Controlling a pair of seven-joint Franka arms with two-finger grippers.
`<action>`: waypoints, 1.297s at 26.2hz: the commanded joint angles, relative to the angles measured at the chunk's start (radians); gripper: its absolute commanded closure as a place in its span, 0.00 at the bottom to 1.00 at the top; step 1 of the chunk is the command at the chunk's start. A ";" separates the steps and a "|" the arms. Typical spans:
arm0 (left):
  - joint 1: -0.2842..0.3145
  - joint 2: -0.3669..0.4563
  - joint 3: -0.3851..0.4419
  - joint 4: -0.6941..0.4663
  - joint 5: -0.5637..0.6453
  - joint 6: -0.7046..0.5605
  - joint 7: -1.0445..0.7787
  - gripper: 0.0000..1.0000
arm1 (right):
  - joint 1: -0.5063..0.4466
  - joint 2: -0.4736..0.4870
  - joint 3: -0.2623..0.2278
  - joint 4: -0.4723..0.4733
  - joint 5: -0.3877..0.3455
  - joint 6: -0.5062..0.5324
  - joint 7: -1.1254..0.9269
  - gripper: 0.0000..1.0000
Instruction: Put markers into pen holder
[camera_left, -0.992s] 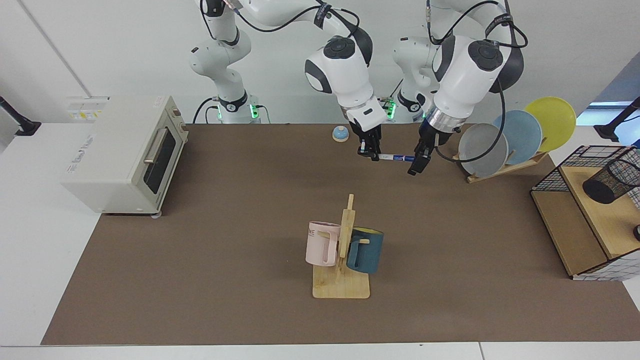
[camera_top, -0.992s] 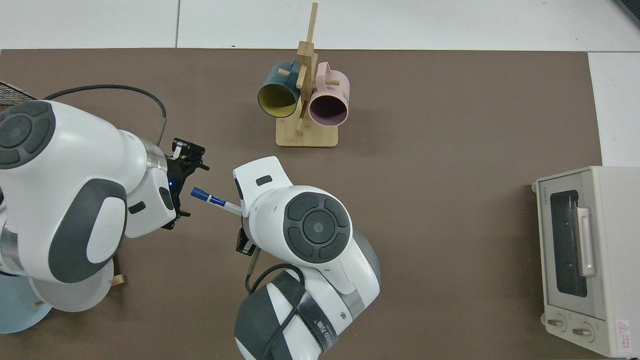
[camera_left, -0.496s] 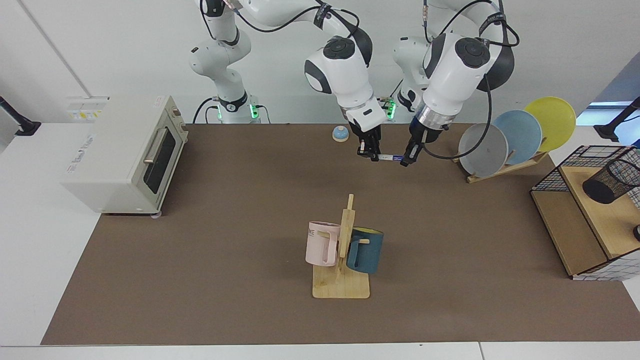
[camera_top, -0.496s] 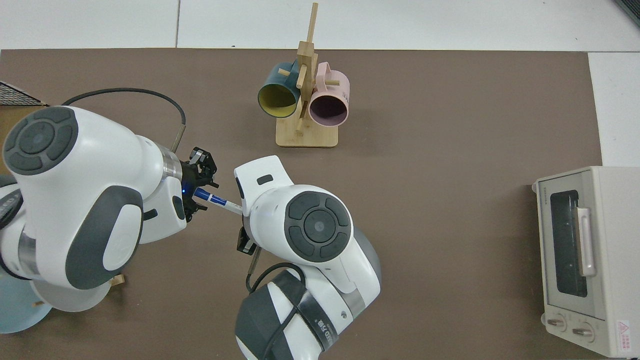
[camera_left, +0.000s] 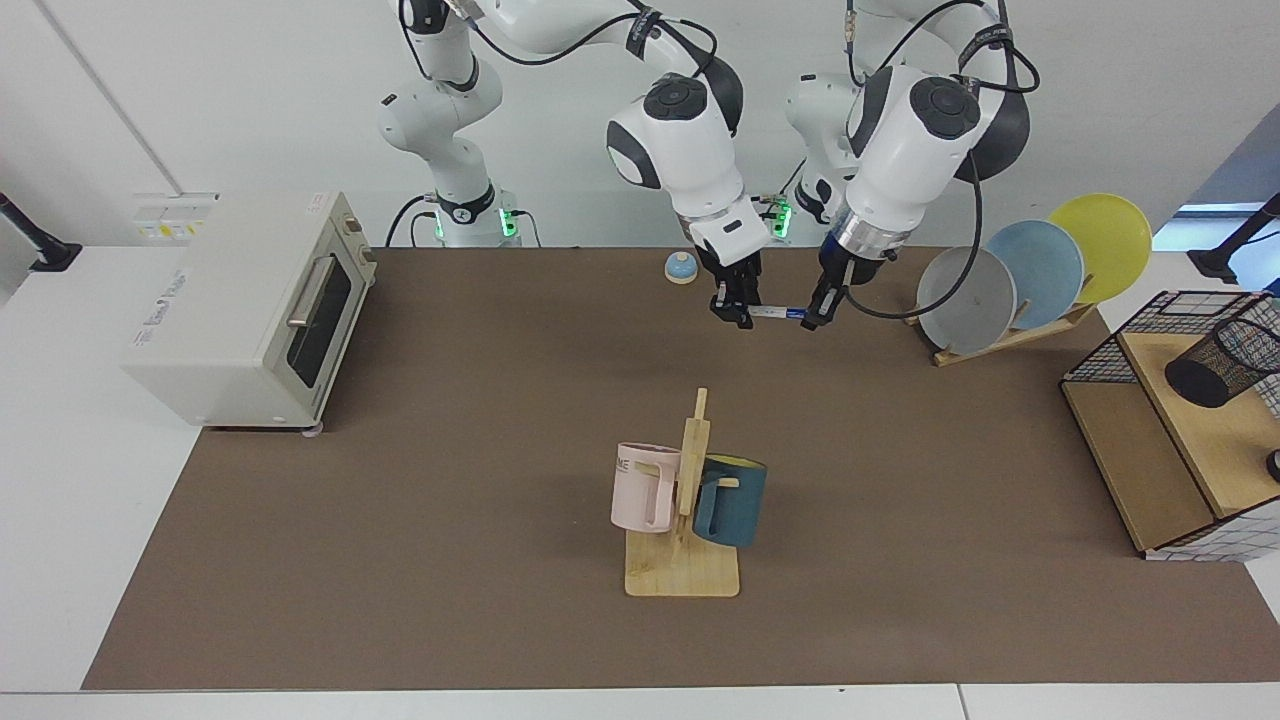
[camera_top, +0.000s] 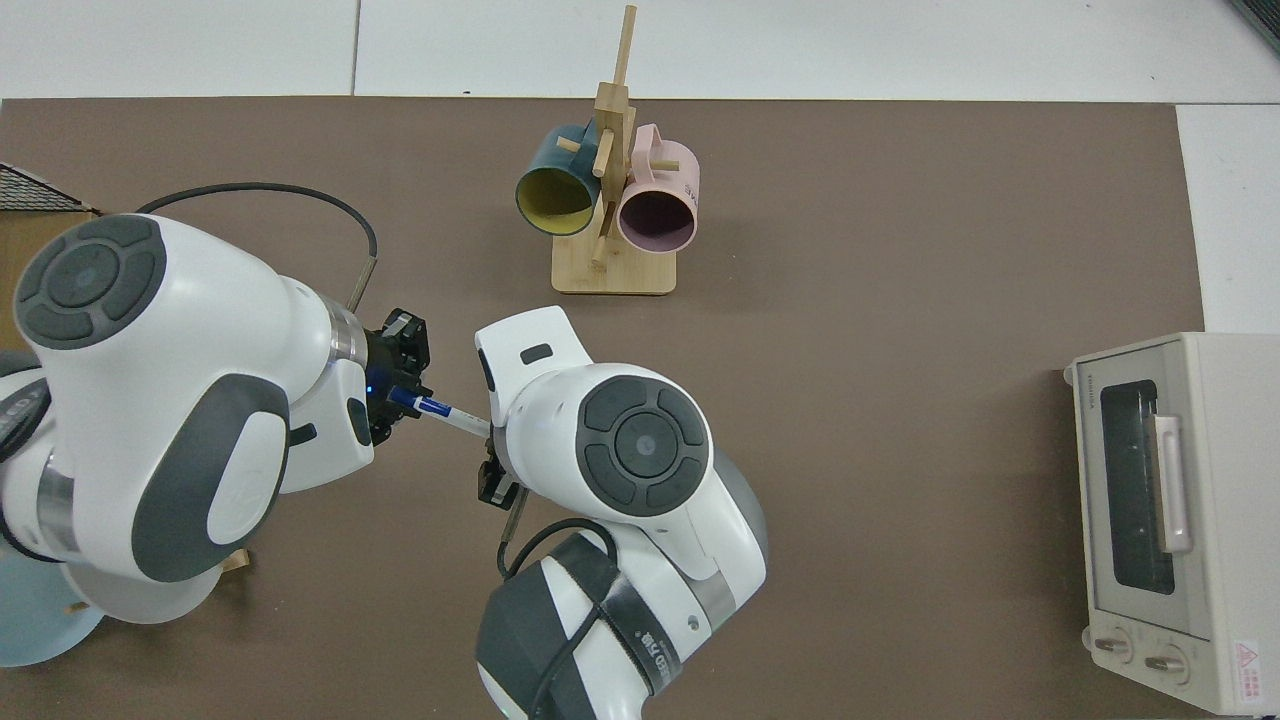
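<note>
Currently, above the table's far edge, the right gripper opens to let go of the slim white blue-capped marker, still level, while the left gripper holds its cap end; once it is free, carry it to the black wire-mesh pen holder at the table's end.

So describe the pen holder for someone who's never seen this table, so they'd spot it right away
Start at the row of three plates standing in a wooden rack, then look past them to the table's end, where a wooden shelf unit stands. On its upper level the pen holder stands upright. It is a small black mesh cup, unlike the larger wire-grid frame around it.
</note>
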 joint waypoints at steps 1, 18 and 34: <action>0.004 -0.031 0.022 -0.024 0.091 -0.057 -0.039 1.00 | -0.026 -0.017 0.003 0.006 -0.011 -0.034 0.014 0.00; 0.008 -0.004 0.298 0.031 0.373 -0.056 -0.160 1.00 | -0.433 -0.196 -0.009 -0.008 -0.112 -0.408 -0.311 0.00; 0.022 0.159 0.416 0.328 0.832 -0.215 -0.163 1.00 | -0.647 -0.296 -0.014 0.003 -0.247 -0.492 0.087 0.00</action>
